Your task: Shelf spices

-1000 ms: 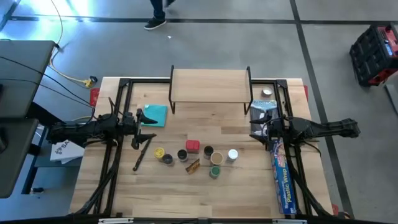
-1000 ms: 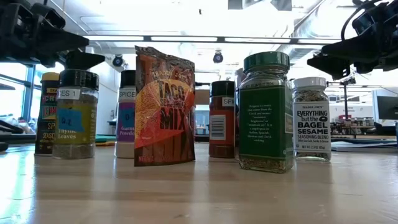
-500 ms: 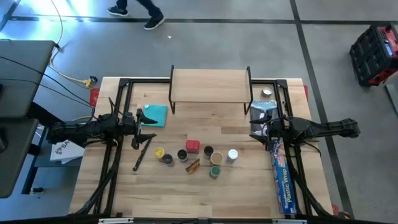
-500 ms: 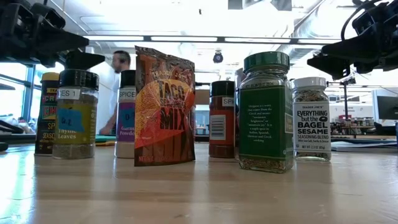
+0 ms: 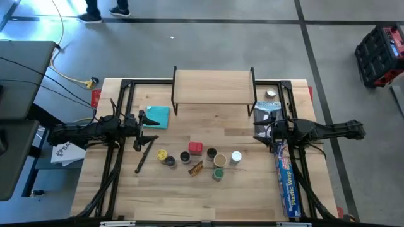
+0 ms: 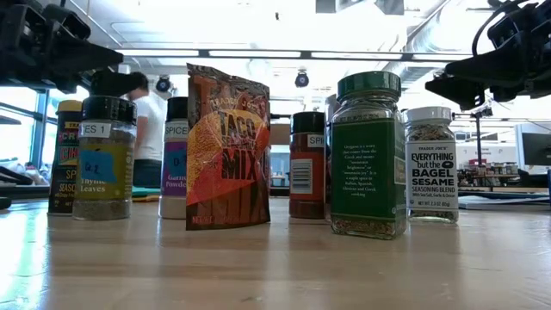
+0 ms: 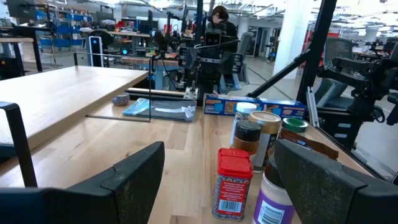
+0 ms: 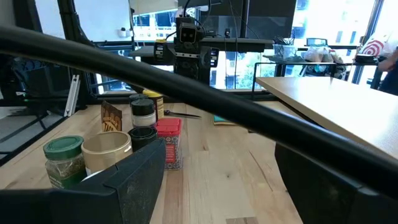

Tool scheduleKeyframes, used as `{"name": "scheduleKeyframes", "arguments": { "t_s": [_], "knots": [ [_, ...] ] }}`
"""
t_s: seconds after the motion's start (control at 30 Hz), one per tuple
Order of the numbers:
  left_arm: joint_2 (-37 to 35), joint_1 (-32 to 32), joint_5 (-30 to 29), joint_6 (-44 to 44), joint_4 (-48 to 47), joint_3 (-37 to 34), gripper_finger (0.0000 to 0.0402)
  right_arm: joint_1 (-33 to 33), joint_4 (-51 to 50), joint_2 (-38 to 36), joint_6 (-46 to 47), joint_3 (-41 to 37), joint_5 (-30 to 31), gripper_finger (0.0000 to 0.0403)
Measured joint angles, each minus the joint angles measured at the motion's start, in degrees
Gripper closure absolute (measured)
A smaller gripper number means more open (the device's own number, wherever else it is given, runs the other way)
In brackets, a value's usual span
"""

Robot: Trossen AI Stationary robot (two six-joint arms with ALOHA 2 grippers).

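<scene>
Light-wood shelf [image 5: 213,87] top, black metal legs; glossy packet [image 6: 227,151].

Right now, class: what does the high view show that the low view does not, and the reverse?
Only the high view shows the shelf, its top bare, the teal cloth and the plastic-wrap box. Only the low view shows labels: the taco mix packet, the bagel sesame jar. Both show the green-lidded jar and the other spices standing on the table.

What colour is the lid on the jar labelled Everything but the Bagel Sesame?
White. The bagel sesame jar and its white lid show best in the low view, at the right end of the row.
</scene>
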Motion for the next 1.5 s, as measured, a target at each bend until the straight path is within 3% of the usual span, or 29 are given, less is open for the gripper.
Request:
{"name": "scheduleKeyframes", "arguments": {
  "t_s": [0.47,0.57,0.73,0.8,0.93,1.0,1.07,1.17,1.23,1.37,1.5],
  "knots": [
    [0.0,0.0,0.0,0.0,2.6,0.0,0.0104,0.0,0.0,0.0,-0.3,0.0,0.0,0.0105],
    [0.0,0.0,0.0,0.0,4.8,0.0,0.0104,0.0,2.0,0.0,-7.1,0.0,1.4,0.0105],
    [0.0,0.0,0.0,-1.4,8.8,0.0,0.0104,0.0,8.0,0.0,-8.6,0.0,1.8,0.0105],
    [0.0,0.0,0.0,-1.4,10.5,0.0,0.0104,0.0,13.0,0.0,-5.6,0.0,1.6,0.0105],
    [0.0,0.0,0.0,-1.4,13.9,0.0,0.0104,0.0,27.8,0.0,12.5,0.0,1.9,0.0105],
    [0.0,0.0,0.0,-1.4,15.5,0.0,0.0104,0.0,33.4,0.0,13.5,0.0,0.5,0.0104],
    [0.0,0.0,0.0,-1.4,17.0,0.0,0.0104,0.0,37.0,0.5,11.8,0.0,-6.4,0.0105],
    [0.0,0.0,0.0,-1.4,18.6,0.0,0.0104,0.3,42.4,3.3,8.7,0.0,-17.1,0.0105],
    [0.0,0.0,0.0,-1.5,19.4,0.0,0.0104,0.8,45.2,6.4,6.1,0.0,-18.6,0.0105],
    [0.0,0.0,0.0,-1.5,19.5,0.0,0.0104,2.1,49.7,15.3,2.7,0.2,-13.6,0.0105],
    [0.0,0.0,0.0,-1.6,19.4,0.0,0.0104,2.3,50.0,25.6,6.3,3.3,-7.2,0.0105]
  ]
}}
